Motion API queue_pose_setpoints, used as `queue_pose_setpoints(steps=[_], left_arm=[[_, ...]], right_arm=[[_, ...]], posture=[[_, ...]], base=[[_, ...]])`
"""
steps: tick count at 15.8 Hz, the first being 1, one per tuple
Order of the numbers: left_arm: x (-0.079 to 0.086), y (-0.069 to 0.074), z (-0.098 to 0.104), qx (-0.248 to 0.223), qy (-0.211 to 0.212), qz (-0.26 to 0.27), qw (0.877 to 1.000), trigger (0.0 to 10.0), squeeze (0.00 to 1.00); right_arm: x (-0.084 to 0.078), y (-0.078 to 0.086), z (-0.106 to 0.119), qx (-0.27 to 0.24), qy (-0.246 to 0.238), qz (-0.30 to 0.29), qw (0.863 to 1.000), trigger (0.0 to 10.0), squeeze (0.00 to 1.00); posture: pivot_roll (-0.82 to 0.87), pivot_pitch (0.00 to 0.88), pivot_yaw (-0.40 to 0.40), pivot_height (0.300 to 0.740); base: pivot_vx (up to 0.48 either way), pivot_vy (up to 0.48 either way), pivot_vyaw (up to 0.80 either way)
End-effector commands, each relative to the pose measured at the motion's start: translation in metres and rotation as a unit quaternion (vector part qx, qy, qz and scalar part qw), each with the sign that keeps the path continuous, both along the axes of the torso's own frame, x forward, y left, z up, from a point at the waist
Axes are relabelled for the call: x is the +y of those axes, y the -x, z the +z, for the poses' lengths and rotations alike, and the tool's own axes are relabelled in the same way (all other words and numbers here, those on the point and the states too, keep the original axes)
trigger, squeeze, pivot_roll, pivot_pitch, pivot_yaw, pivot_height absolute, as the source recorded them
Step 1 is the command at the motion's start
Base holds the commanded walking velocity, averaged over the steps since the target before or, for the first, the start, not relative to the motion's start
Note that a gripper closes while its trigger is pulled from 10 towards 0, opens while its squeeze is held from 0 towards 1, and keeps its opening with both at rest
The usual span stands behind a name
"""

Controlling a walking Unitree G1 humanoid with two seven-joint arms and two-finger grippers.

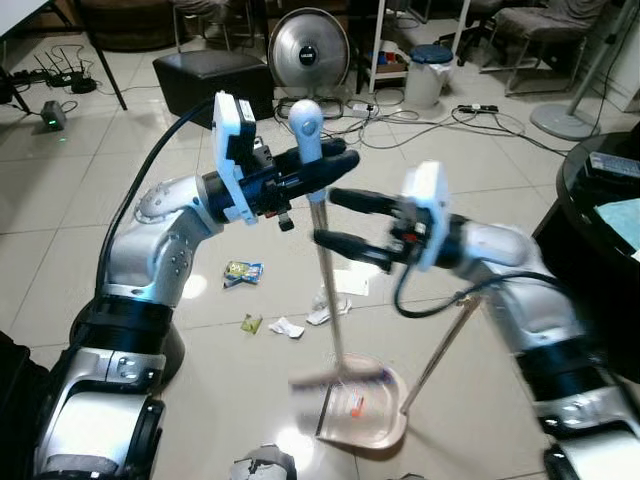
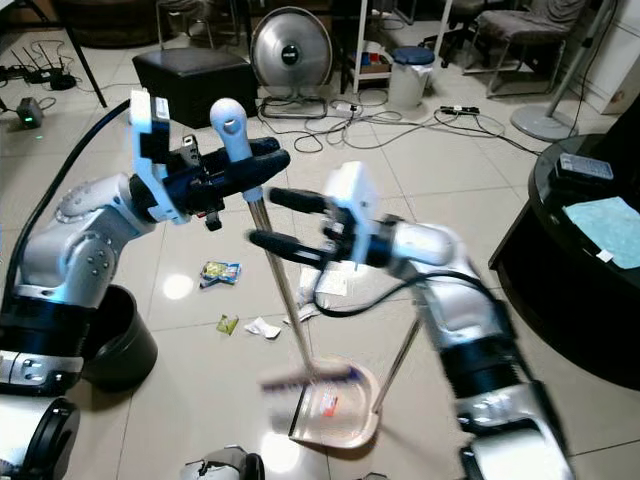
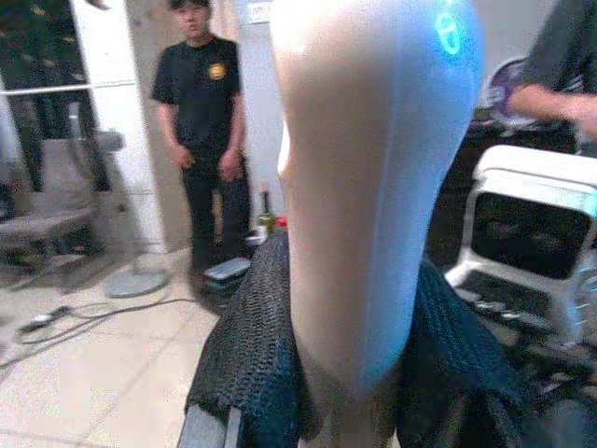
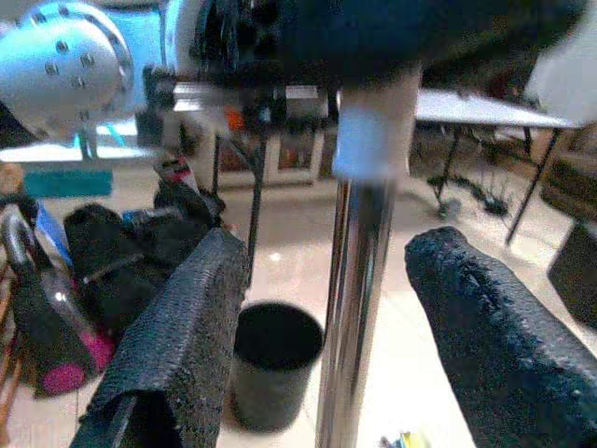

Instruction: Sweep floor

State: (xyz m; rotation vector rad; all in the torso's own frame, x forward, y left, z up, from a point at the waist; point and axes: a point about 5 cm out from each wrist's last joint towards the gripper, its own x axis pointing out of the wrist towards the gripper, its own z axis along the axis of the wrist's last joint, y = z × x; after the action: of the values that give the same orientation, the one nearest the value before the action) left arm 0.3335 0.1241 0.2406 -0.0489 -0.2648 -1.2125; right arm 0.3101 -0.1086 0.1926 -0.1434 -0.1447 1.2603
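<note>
The broom [image 1: 328, 300] stands nearly upright before us, its blurred head [image 1: 338, 379] over the beige dustpan [image 1: 368, 412] on the tiled floor [image 1: 80, 250]. We clamp our left tool [image 1: 322, 165] around the broom's white grip [image 1: 304, 125] at the top. Our right tool [image 1: 335, 220] has its fingers apart on either side of the metal pole, just below the left one. Beyond the dustpan, paper scraps [image 1: 322, 310] and a yellow wrapper [image 1: 242, 271] lie scattered. Farther off stand a black ottoman [image 1: 208, 78] and a round fan [image 1: 308, 45].
</note>
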Motion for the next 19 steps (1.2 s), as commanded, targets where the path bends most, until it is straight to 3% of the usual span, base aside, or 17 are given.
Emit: queue_pose_setpoints(steps=[1,2,4,6,7,8,9,10,11,12,13,14,15,17,19], left_arm=[[-0.002,-0.004,0.012,-0.033,-0.003,0.014,0.999,0.0,0.00],[0.000,-0.011,0.009,-0.037,-0.014,0.054,0.998,0.0,0.00],[0.004,-0.021,0.006,-0.039,-0.025,0.107,0.993,0.0,0.00],[0.011,-0.032,0.000,-0.037,-0.055,0.181,0.981,0.0,0.00],[0.019,-0.040,-0.007,-0.038,-0.093,0.279,0.955,10.0,0.00],[0.021,-0.042,-0.009,-0.036,-0.100,0.302,0.947,10.0,0.00],[0.028,-0.043,-0.017,-0.026,-0.101,0.368,0.924,10.0,0.00],[0.030,-0.043,-0.019,-0.024,-0.102,0.387,0.916,10.0,0.00],[0.037,-0.039,-0.032,-0.004,-0.083,0.445,0.892,10.0,0.00],[0.039,-0.038,-0.036,0.006,-0.078,0.459,0.885,10.0,0.00],[0.045,-0.032,-0.046,0.012,-0.073,0.496,0.865,10.0,0.00],[0.047,-0.031,-0.049,0.012,-0.075,0.511,0.856,10.0,0.00],[0.054,-0.024,-0.060,0.025,-0.070,0.546,0.834,10.0,0.00],[0.065,-0.008,-0.071,0.025,-0.057,0.587,0.807,10.0,0.00],[0.067,0.000,-0.075,0.029,-0.026,0.592,0.805,10.0,0.00]], right_arm=[[-0.009,0.003,0.004,-0.002,0.014,0.001,1.000,10.0,0.00],[-0.024,0.010,-0.001,0.014,0.050,-0.002,0.999,10.0,0.00],[-0.037,0.018,-0.005,0.027,0.076,-0.012,0.997,10.0,0.00],[-0.042,0.019,-0.005,0.014,0.068,-0.056,0.996,10.0,0.00],[-0.041,0.016,-0.006,-0.022,0.046,-0.148,0.988,10.0,0.00],[-0.040,0.016,-0.007,-0.028,0.039,-0.171,0.984,10.0,0.00],[-0.033,0.017,-0.013,-0.028,0.006,-0.223,0.974,10.0,0.00],[-0.031,0.018,-0.015,-0.025,-0.004,-0.239,0.971,10.0,0.00],[-0.029,0.017,-0.029,-0.015,-0.034,-0.330,0.943,10.0,0.00],[-0.027,0.019,-0.033,-0.009,-0.044,-0.343,0.938,10.0,0.00],[-0.023,0.026,-0.045,0.004,-0.062,-0.364,0.929,10.0,0.00],[-0.021,0.029,-0.048,0.008,-0.066,-0.370,0.927,10.0,0.00],[-0.019,0.038,-0.061,0.028,-0.069,-0.389,0.918,10.0,0.00],[-0.020,0.055,-0.082,0.060,-0.066,-0.423,0.902,10.0,0.00],[-0.029,0.060,-0.091,0.094,-0.072,-0.450,0.885,10.0,0.00]], posture=[[0.03,0.000,0.043,0.740],[0.02,0.000,0.047,0.740],[0.01,0.000,0.052,0.740],[0.01,0.000,0.057,0.740],[0.00,0.000,0.058,0.740],[0.00,0.000,0.058,0.740],[0.00,0.000,0.057,0.740],[0.01,0.000,0.054,0.740],[0.01,0.000,0.051,0.740],[0.01,0.000,0.051,0.740],[0.01,0.001,0.055,0.740],[0.01,0.002,0.056,0.740],[0.01,0.009,0.061,0.740],[0.01,0.014,0.063,0.740],[0.01,0.018,0.065,0.740]], base=[[0.000,0.000,0.00],[0.000,0.000,0.00],[0.000,0.000,0.00],[0.000,0.000,0.00],[0.000,0.000,0.00],[0.000,0.000,0.00],[0.000,0.000,0.00],[0.000,0.000,0.00],[0.000,0.000,0.00],[0.000,0.000,0.00],[0.000,0.000,0.00],[0.000,0.000,0.00],[0.000,0.000,0.00],[0.000,0.000,0.00],[0.000,0.000,0.00]])
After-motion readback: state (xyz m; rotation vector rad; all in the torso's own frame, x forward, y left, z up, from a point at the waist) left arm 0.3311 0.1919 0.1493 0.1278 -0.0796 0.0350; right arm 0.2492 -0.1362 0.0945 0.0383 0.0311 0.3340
